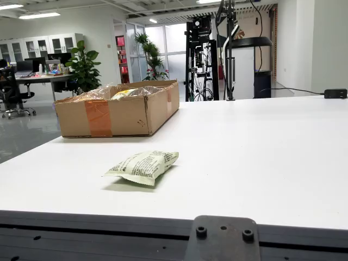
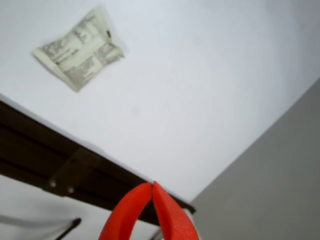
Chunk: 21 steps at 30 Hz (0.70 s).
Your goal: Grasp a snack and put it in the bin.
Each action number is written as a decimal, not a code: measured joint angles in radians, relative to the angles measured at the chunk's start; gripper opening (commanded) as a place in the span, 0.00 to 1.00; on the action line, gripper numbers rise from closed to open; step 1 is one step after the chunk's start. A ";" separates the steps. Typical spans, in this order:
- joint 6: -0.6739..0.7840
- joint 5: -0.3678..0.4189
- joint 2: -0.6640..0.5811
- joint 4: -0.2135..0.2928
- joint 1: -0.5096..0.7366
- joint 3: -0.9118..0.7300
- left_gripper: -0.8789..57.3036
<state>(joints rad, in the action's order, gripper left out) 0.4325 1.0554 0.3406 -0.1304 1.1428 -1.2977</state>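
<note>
Cardboard bin [image 1: 117,115] full of wrapped snacks [image 1: 117,92]; red gripper [image 2: 152,187] tips together, empty.

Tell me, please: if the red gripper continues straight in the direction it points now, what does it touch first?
Probably the bare white table. The gripper, its tips together, aims past the table's edge. The snack packet lies off to the left in the wrist view, though depth is unclear.

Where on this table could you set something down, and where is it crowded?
Most of the white table is bare: the whole stretch right of the cardboard box and the snack packet, plus the strip between the two. The box itself is crowded with wrapped snacks. In the wrist view, the red end effector hangs shut off the table's edge.
</note>
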 measured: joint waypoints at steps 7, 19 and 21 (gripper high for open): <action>0.000 0.000 0.000 0.000 0.000 0.000 0.02; -0.012 -0.009 0.000 0.000 -0.005 0.000 0.02; -0.025 -0.012 0.000 0.000 -0.008 0.000 0.02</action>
<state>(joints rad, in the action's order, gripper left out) 0.4074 1.0437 0.3405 -0.1304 1.1352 -1.2977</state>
